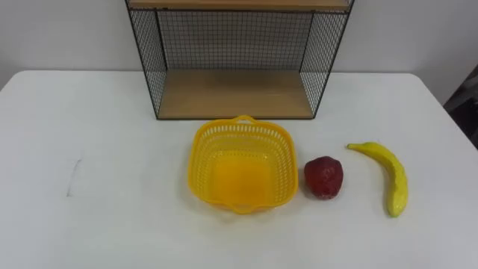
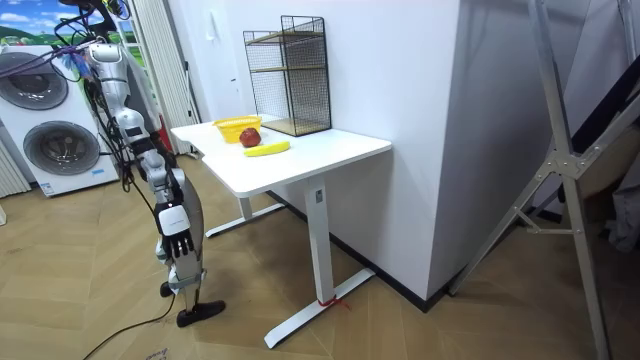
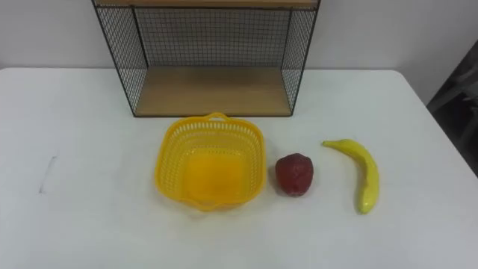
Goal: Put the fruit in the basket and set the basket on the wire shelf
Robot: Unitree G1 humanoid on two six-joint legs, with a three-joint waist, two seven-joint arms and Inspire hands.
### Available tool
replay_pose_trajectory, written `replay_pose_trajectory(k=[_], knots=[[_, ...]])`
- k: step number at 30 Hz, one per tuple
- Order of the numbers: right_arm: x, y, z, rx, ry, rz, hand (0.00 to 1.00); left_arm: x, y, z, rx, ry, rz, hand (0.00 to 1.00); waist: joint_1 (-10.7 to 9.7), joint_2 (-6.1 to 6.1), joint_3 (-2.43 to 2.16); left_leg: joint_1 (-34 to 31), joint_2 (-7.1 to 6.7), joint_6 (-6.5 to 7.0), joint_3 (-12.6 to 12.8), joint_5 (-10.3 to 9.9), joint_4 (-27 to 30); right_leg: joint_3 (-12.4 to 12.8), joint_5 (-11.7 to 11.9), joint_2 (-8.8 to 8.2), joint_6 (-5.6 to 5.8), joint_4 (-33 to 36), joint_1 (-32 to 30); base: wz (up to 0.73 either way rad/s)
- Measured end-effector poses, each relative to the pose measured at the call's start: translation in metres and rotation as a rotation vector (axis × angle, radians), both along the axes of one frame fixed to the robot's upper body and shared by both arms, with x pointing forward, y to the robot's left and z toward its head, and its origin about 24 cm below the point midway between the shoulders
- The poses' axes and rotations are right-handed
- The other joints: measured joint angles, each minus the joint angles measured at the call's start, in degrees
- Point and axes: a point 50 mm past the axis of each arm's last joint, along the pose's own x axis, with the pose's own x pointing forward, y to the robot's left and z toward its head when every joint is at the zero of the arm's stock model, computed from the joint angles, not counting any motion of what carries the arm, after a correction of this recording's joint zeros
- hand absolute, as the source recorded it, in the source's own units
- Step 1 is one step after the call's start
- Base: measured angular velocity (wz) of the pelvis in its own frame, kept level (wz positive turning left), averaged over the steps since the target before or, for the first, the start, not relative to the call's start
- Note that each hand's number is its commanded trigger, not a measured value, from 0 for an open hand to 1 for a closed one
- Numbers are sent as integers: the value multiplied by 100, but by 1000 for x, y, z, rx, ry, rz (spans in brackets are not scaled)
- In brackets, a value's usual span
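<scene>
Sitting empty, the basket (image 1: 239,161) awaited the red fruit (image 1: 323,177) and banana (image 1: 392,175) lying right of it on the bench (image 1: 89,149); nothing was done yet. The right robot hand (image 2: 174,222) hung low, and it was open.

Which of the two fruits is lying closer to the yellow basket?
The round dark red fruit: it sits just to the right of the yellow basket, while the banana lies farther right, beyond it.

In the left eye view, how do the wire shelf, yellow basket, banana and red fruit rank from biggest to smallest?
1. wire shelf
2. yellow basket
3. banana and red fruit: too close to rank. The banana is longer, the fruit rounder.
</scene>
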Motion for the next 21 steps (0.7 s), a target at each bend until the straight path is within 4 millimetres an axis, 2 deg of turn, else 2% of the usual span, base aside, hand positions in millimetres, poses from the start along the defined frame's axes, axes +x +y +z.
replay_pose_trajectory(k=[14, 17, 20, 21], knots=[[2, 2, -1, 28, -1, -7, 0, 0, -3, -1, -22, -1, 3, 0, 5, -15, 4, 51, 0, 0, -5, 0, 7, 44, -4, 0, -3, 12, 35, 0], [3, 2, -1, 0, -37, -85, 0, -1, -3, -1, -20, -3, 6, 0, 0, -15, 6, 56, 0, 0, -3, 0, -2, 85, -5, 9, -3, 2, 49, 0], [0, 2, 0, -27, -80, -247, 0, 1, -3, -1, -18, -13, 22, 0, 2, -13, 6, 62, 1, 1, -2, -1, -17, 119, -6, 17, -3, -6, 28, 0], [-1, 1, 0, -43, -105, -358, 0, 0, -3, -1, -18, -13, 22, 0, -7, -6, 9, 75, 0, 1, -5, -1, -40, 120, -7, 18, -4, -10, 31, 0]])
